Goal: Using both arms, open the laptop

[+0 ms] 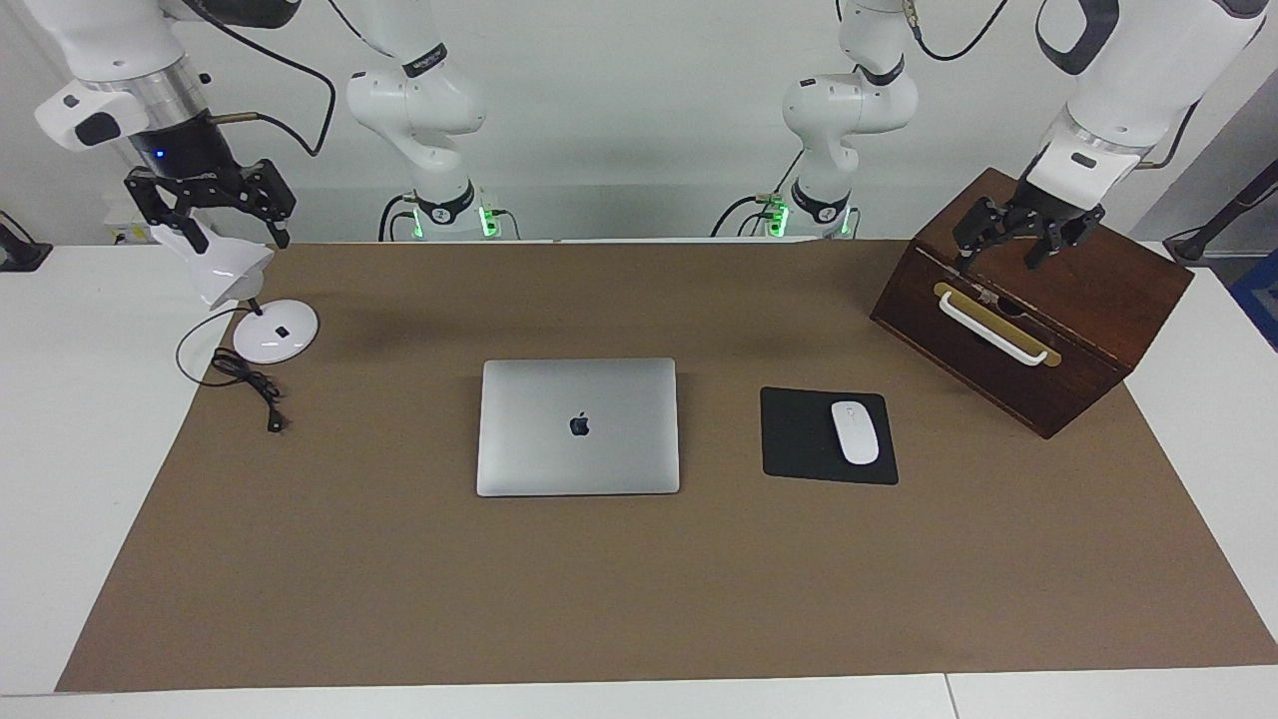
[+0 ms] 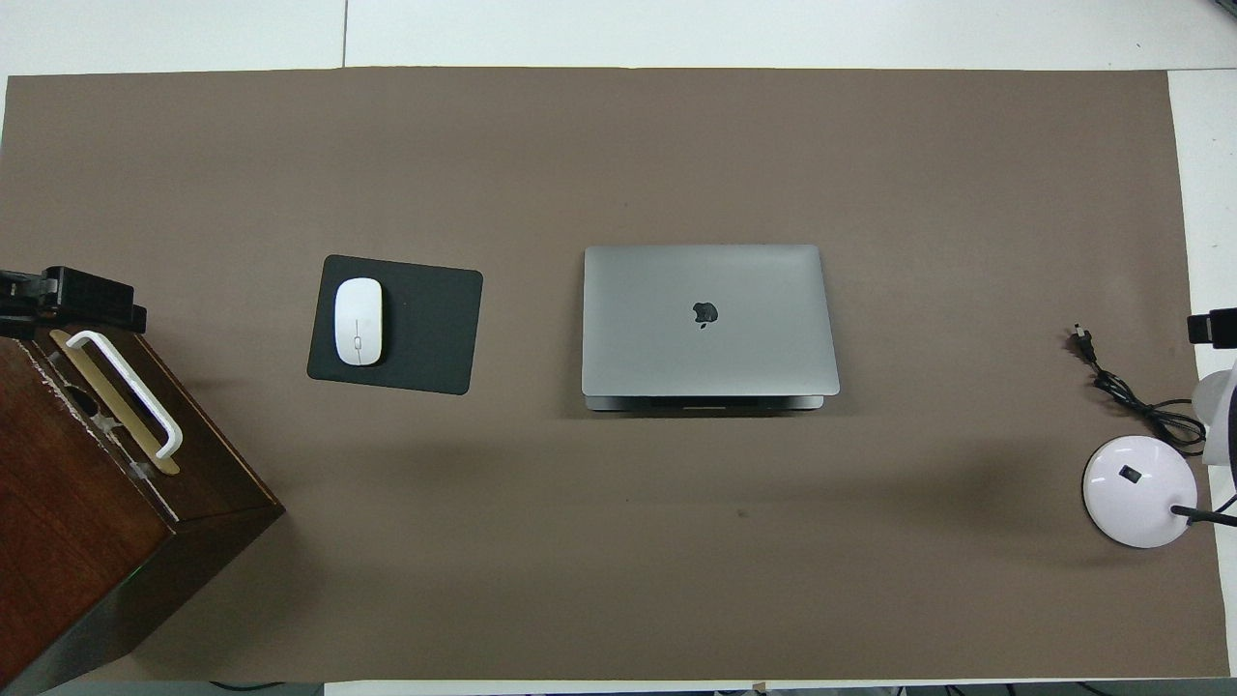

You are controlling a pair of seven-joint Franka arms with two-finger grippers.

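The silver-grey laptop [image 1: 577, 426] lies closed on the brown mat in the middle of the table, its dark apple logo up; it also shows in the overhead view [image 2: 708, 319]. My left gripper [image 1: 1000, 252] hangs open and empty over the wooden box at the left arm's end; its tip shows in the overhead view [image 2: 58, 295]. My right gripper [image 1: 218, 222] hangs open and empty over the white desk lamp at the right arm's end; only its edge shows in the overhead view [image 2: 1214, 329]. Both grippers are well away from the laptop.
A dark wooden box [image 1: 1098, 290] with a white handle stands at the left arm's end. A black mouse pad [image 1: 799, 439] with a white mouse [image 1: 855, 431] lies between box and laptop. A white lamp [image 1: 275, 332] and its black cord [image 1: 250, 384] sit at the right arm's end.
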